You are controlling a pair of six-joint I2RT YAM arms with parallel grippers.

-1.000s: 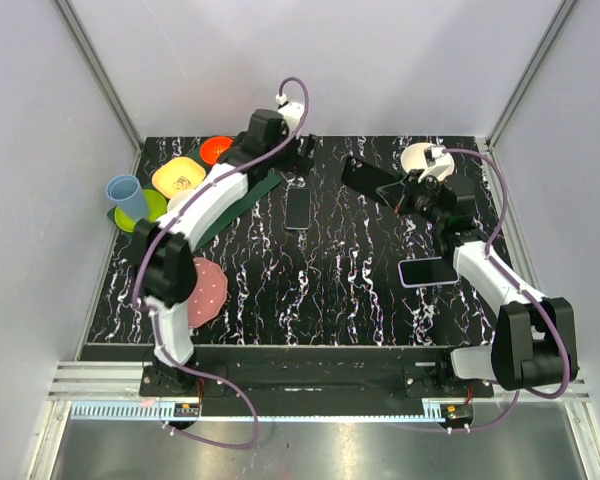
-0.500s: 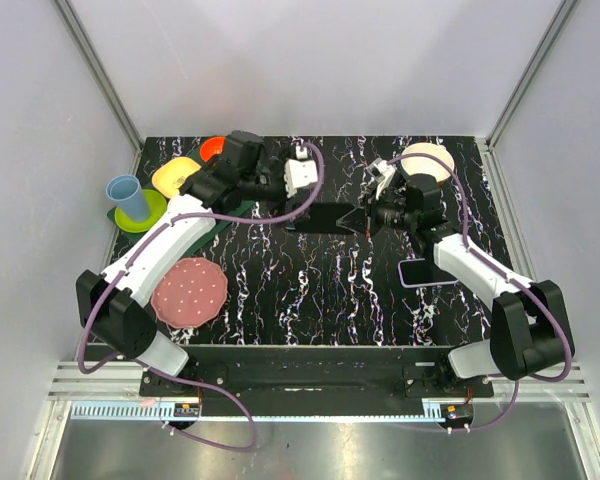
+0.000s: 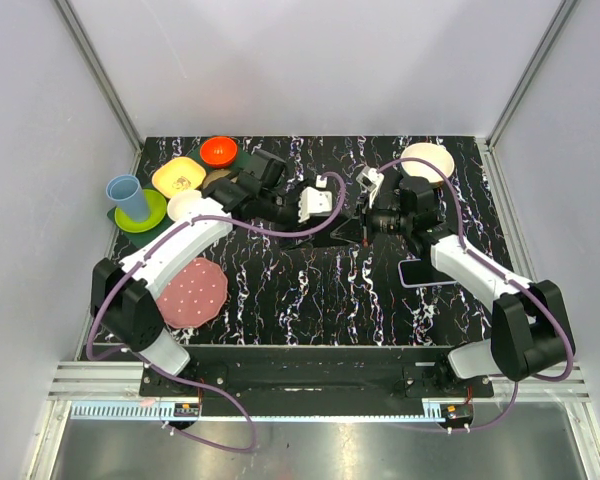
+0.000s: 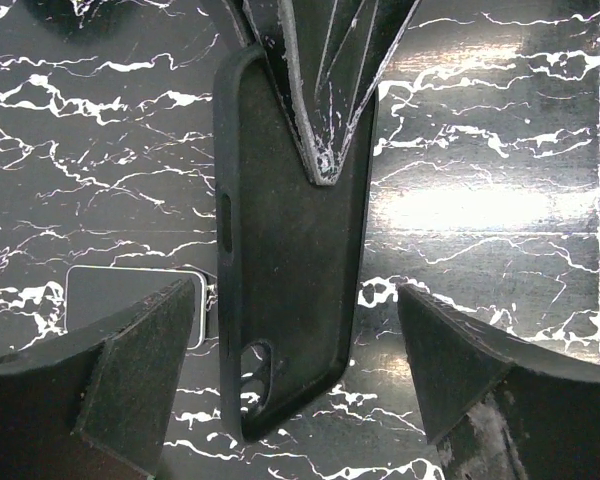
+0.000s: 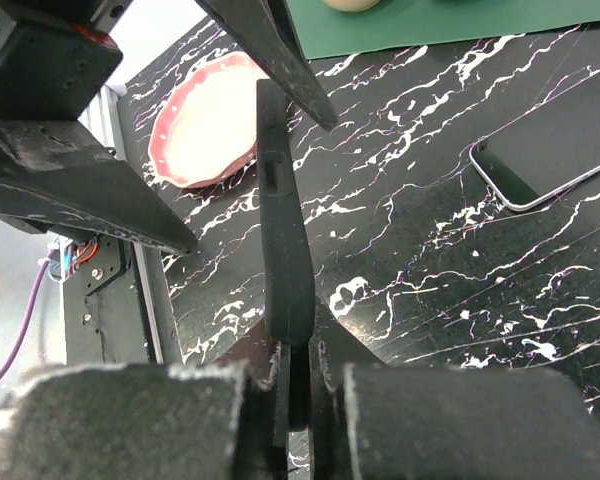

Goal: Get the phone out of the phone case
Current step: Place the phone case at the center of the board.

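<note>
Right claw (image 5: 298, 385) is clamped tight on one end of the case (image 5: 283, 240), the end away from the camera cutout, holding it off the table (image 5: 430, 260). Left claw (image 4: 295, 335) is wide open, one finger on each side of the case, neither touching. Table shows through the cutout, so the case is empty! Phone (image 5: 550, 150) lies flat on the table, apart from the case. Second phone (image 3: 427, 271) lies beside the right arm.

No writing, label, brand, number or sign can be read in any view; the phone case (image 4: 290, 250), the phone (image 3: 427, 271) and the table (image 3: 280, 290) show none legible.
</note>
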